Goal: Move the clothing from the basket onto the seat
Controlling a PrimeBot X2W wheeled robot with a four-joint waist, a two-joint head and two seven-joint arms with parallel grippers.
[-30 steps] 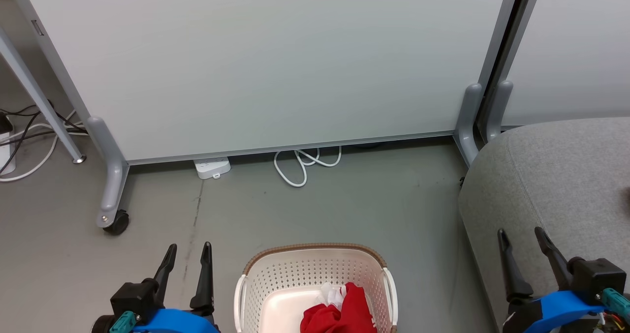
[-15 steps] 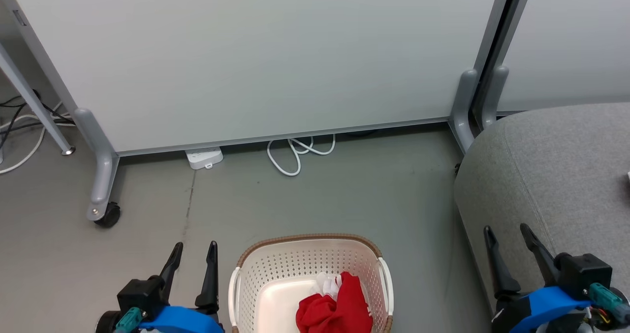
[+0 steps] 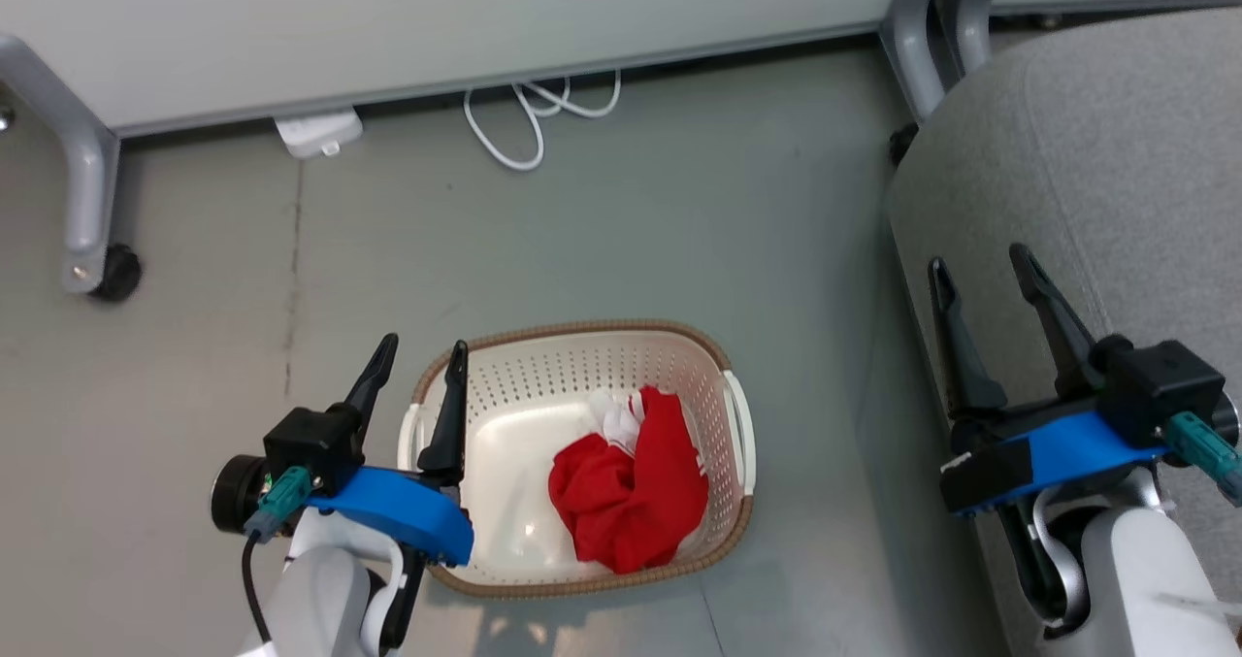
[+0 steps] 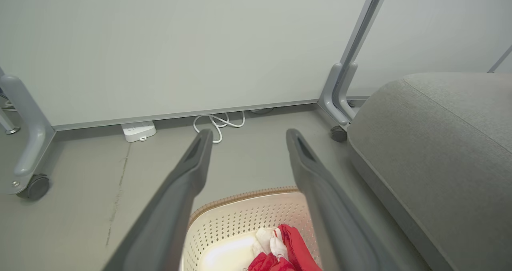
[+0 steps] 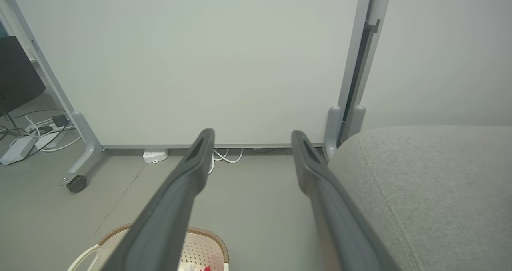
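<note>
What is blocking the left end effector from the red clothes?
Nothing covers the clothing. Only the basket wall stands between it and the open left end effector, so reaching over the rim looks needed.

Grey floor (image 3: pixel 679 201) carries the basket (image 3: pixel 582 329) just right of the left claw (image 3: pixel 425 343); a cable (image 3: pixel 524 166) and power strip (image 3: pixel 318 133) lie well ahead.

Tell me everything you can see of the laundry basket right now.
The basket is a cream-white, perforated plastic tub, rounded rectangle, with a brown woven-look rim and white side handles. It stands upright on the grey floor, apart from the seat on its right. Red clothing with white trim lies bunched in its right half; the left half is bare. The open left hand hangs above its left rim.
</note>
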